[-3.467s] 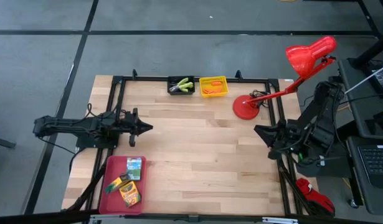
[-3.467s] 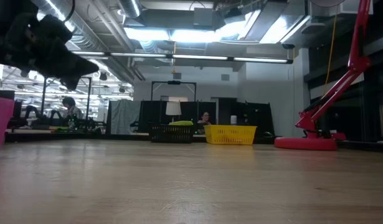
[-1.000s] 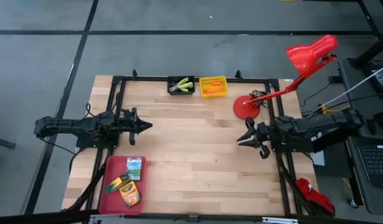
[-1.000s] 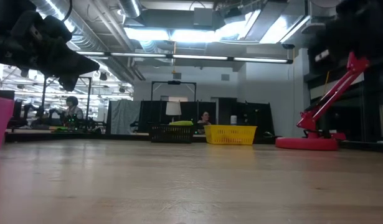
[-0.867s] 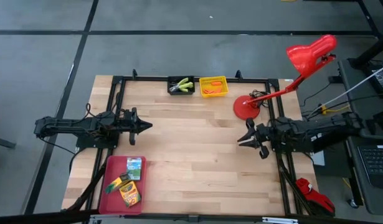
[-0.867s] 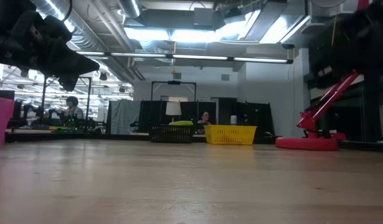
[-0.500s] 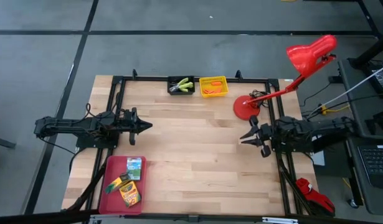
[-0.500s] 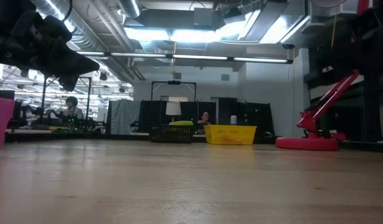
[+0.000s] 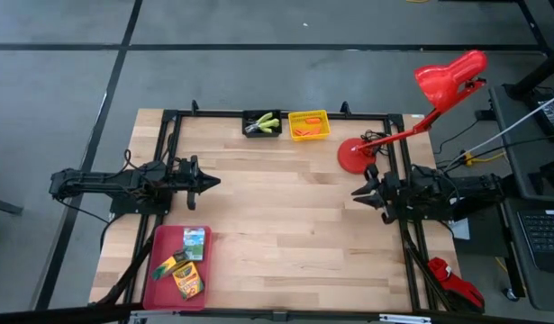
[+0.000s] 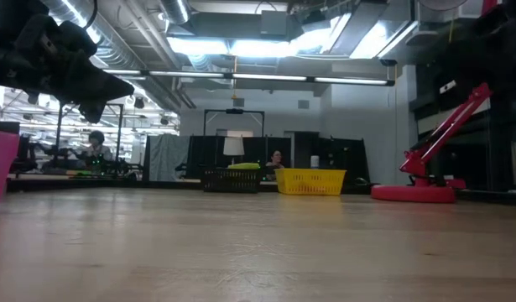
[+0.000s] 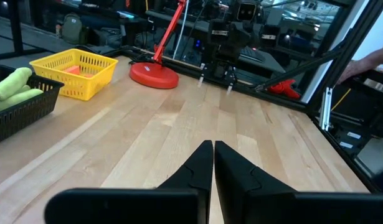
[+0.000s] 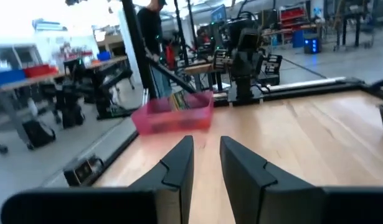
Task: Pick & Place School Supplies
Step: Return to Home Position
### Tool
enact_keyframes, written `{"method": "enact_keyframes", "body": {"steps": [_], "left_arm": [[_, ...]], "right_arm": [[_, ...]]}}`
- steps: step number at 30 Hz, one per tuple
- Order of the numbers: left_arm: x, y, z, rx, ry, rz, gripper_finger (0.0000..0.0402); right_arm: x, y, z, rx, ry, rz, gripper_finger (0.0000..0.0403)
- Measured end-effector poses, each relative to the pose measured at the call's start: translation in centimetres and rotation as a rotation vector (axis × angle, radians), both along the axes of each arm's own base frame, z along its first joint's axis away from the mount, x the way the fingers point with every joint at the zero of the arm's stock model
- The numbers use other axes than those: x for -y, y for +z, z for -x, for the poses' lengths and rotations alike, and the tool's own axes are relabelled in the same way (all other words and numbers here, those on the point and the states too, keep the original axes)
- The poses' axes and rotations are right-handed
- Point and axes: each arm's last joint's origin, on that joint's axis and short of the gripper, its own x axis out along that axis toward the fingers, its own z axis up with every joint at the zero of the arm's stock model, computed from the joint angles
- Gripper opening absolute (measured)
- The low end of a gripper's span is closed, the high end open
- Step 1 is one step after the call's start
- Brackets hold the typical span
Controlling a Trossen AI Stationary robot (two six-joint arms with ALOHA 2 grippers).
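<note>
Two yellow-and-green crayon boxes (image 9: 180,266) and a blue-and-white box lie flat in the red tray (image 9: 156,283) at the table's near left corner. The lime-green-handled tools (image 9: 263,121) rest in the black bin (image 9: 249,130) at the far edge. The orange pieces (image 9: 304,127) lie in the yellow bin (image 9: 322,118) beside it. My left gripper (image 9: 213,183) hovers shut above the table's left side, far of the tray, its fingertips together in the left wrist view (image 11: 213,146). My right gripper (image 9: 356,193) hovers at the table's right side, near the lamp base, with a gap between its fingers (image 12: 207,152).
A red desk lamp stands with its round base (image 9: 354,156) on the table's far right and its head (image 9: 449,76) out past the right edge. A black frame (image 9: 168,135) runs along the table's left, far and right sides. Bare wood (image 9: 286,225) spreads between both grippers.
My right gripper has come down near the table's right edge, held level, and its arm has folded in behind it. The left arm and all supplies have kept still.
</note>
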Motion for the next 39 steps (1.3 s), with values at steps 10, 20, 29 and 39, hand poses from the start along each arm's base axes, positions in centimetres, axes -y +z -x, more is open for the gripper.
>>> {"method": "enact_keyframes", "body": {"steps": [10,20,29,39], "left_arm": [[0.0,0.0,0.0,0.0,0.0,0.0,0.0012],[0.0,0.0,0.0,0.0,0.0,0.0,0.0008],[0.0,0.0,0.0,0.0,0.0,0.0,0.0011],[0.0,0.0,0.0,0.0,0.0,0.0,0.0012]], "right_arm": [[0.36,-0.13,-0.06,-0.023,-0.125,-0.058,0.0085],[0.35,-0.19,-0.11,-0.03,-0.123,-0.057,0.0085],[0.35,-0.18,-0.11,-0.029,-0.123,-0.057,0.0085],[0.2,-0.18,-0.09,-0.03,-0.107,-0.056,0.0085]]}}
